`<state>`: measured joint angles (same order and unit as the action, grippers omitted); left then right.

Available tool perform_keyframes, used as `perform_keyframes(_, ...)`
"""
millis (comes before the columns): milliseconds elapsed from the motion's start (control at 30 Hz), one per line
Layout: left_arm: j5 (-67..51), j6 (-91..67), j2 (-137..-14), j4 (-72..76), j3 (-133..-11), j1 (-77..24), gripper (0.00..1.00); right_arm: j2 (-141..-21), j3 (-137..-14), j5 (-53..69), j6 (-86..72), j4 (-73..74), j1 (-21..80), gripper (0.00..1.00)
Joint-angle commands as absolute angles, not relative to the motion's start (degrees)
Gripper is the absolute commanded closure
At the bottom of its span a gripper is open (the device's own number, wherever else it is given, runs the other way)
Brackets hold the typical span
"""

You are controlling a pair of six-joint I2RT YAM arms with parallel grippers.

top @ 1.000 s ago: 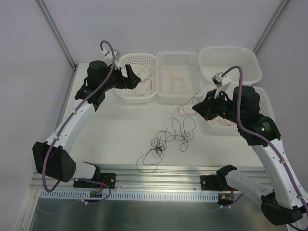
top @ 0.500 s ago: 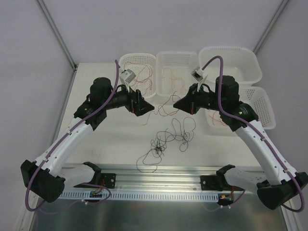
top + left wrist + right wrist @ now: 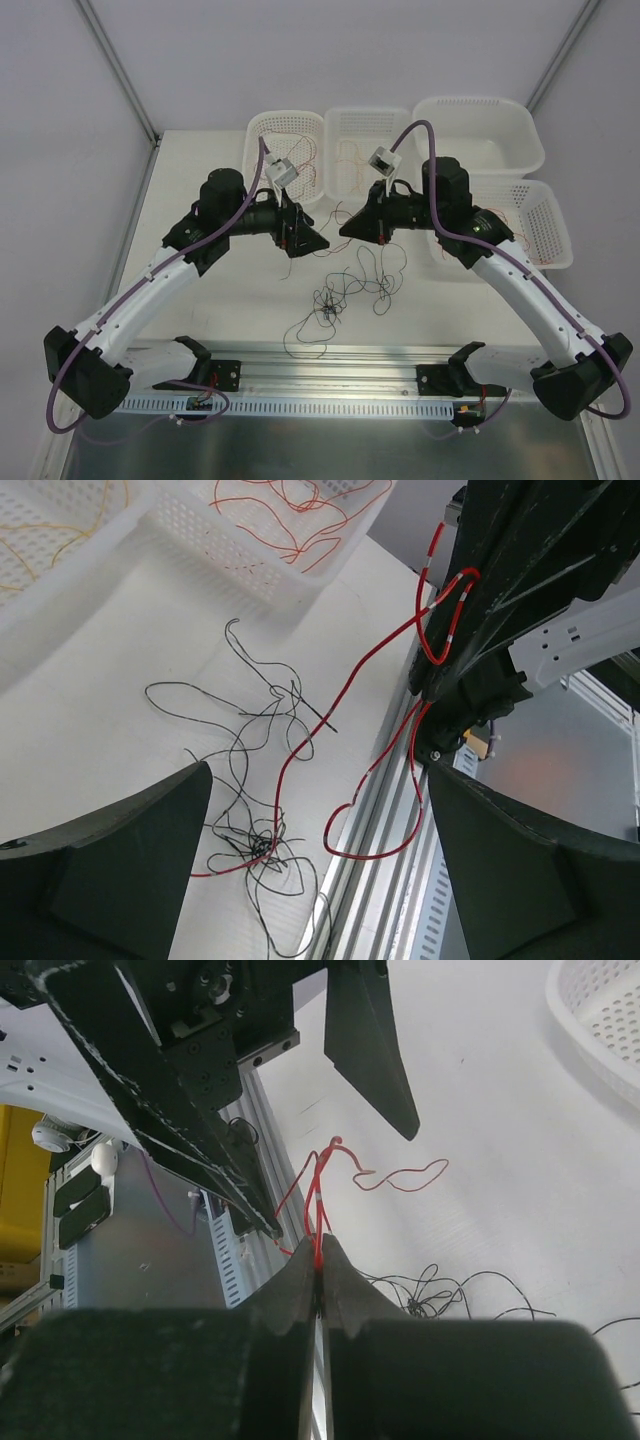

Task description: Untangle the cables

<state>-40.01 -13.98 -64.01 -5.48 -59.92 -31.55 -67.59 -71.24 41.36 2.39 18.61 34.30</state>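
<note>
The white tabletop (image 3: 200, 190) fills the top view. The left arm (image 3: 150, 290) and the right arm (image 3: 530, 290) now bend inward across it, so that their wrists face each other at mid-frame. A second ago the left wrist hung over the upper-left basket and the right wrist over the lower-right one. Half a second ago they were nearer, with a wider gap than now.

Four white baskets (image 3: 470, 100) stand along the top of the frame where they stood before, with thin red and orange strands in three of them.

The left tool (image 3: 312, 238) points right with its fingers (image 3: 120, 870) spread wide and released, gripping nothing. The right tool (image 3: 348, 228) points left, just beside it and tip to tip. Its fingertips (image 3: 300, 1280) are clenched together, grasping the red cable (image 3: 320, 1225).

The cables are in two places apart from the baskets. The red cable, earlier trailing on the tabletop beside the right baskets, is lifted at mid-frame. In the left wrist view it hangs from the right tool and runs down toward the lower left. Its low end passes in front of the black cables (image 3: 330, 298). These lie as a loose tangle with a denser knot on the tabletop just below the two tools, and they lie as they did in both earlier frames.
</note>
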Motion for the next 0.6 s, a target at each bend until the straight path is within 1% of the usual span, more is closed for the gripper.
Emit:
perform_keyframes(0,-42.8,-12.1,-65.1,-4.2,-59.5,-32.5,0.10,-67.6,-73.3,44.6,3.8,14.9,35.0,0.99)
perform_keyframes(133,-43.7,-11.8,-66.3,-4.2,-59.7,-33.5,0.16,-67.9,-73.5,44.4,4.0,14.7,35.6,0.99)
perform_keyframes(167,-44.0,-11.9,-66.4,-4.2,-59.8,-33.5,0.21,-67.9,-73.3,44.0,4.0,14.6,35.6,0.99)
perform_keyframes(267,-45.2,-11.7,-66.3,-4.2,-59.7,-33.7,0.29,-67.7,-72.6,42.5,4.0,14.2,35.6,0.99)
perform_keyframes(300,-45.3,-11.8,-66.2,-4.2,-59.7,-33.6,0.38,-67.7,-72.4,41.7,3.7,14.1,35.7,0.99)
perform_keyframes(367,-46.0,-11.6,-66.1,-4.2,-59.6,-33.6,0.49,-67.6,-72.2,40.8,3.4,13.7,35.6,0.99)
perform_keyframes(400,-46.1,-11.5,-66.0,-4.2,-59.6,-33.6,0.63,-67.5,-72.1,39.9,3.5,13.7,35.6,0.99)
perform_keyframes(500,-46.3,-11.5,-65.7,-4.3,-59.5,-33.7,0.83,-67.4,-72.0,38.2,3.5,13.7,35.6,0.99)
perform_keyframes(533,-46.1,-11.5,-65.6,-4.2,-59.5,-33.7,0.95,-67.4,-72.1,37.7,3.5,13.8,35.5,0.99)
perform_keyframes(567,-45.9,-11.5,-65.6,-4.2,-59.4,-33.6,1.00,-67.4,-72.0,37.4,3.5,13.8,35.6,0.99)
